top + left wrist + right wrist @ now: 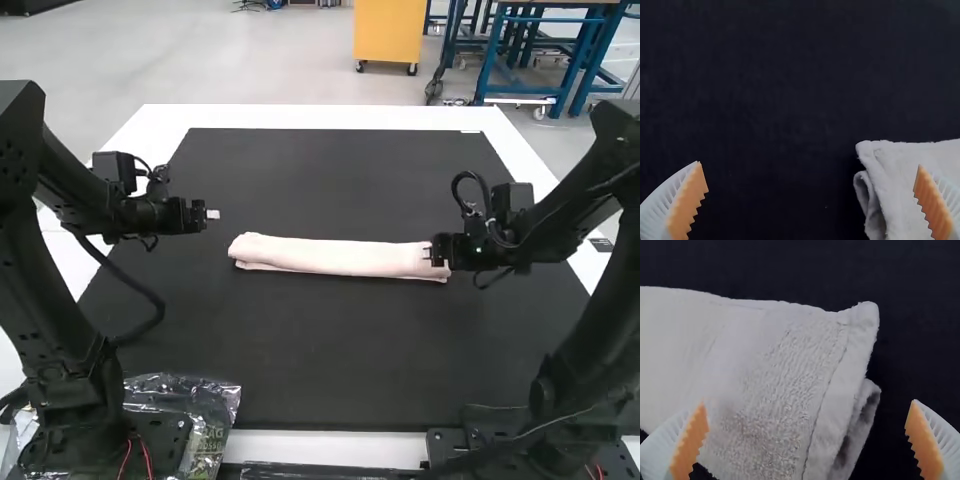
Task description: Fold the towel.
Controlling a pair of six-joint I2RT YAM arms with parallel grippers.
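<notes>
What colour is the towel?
Pale pink-white, with no pattern; the towel shows best in the high view.

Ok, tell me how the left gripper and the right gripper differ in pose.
In the high view, the left gripper sits off the left end of the towel, while the right gripper overlaps its right end. Between the left gripper's fingers is mostly mat; between the right gripper's, mostly towel. Both are open, with white ribbed fingers and orange pads.

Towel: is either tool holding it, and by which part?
Nothing is held. The left tool and the right tool are both open, and the folded towel lies on the black mat.
</notes>
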